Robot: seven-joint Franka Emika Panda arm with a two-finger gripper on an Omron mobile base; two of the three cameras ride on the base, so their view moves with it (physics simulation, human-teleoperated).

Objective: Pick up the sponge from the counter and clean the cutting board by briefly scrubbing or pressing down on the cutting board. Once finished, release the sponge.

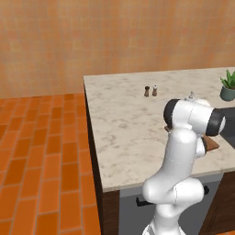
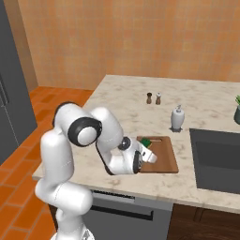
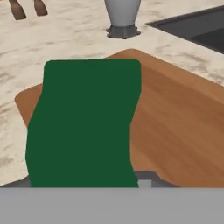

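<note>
Over the cutting board (image 2: pixel 164 157), near its end farthest from the sink (image 2: pixel 215 159), the gripper (image 2: pixel 149 154) sits low with the sponge (image 3: pixel 83 124) at its tip. Hand view: green face of the sponge spans the foreground above the board's wood; fingertips hidden behind it, so opening width cannot be read, though it appears to be carrying the sponge. Board lies on the counter (image 1: pixel 124 119), soap dispenser (image 2: pixel 177 118) just beyond it. Judgement: scrub step. Press straight down, keep strokes short along the grain, stay inside the board's edges, then let go.
</note>
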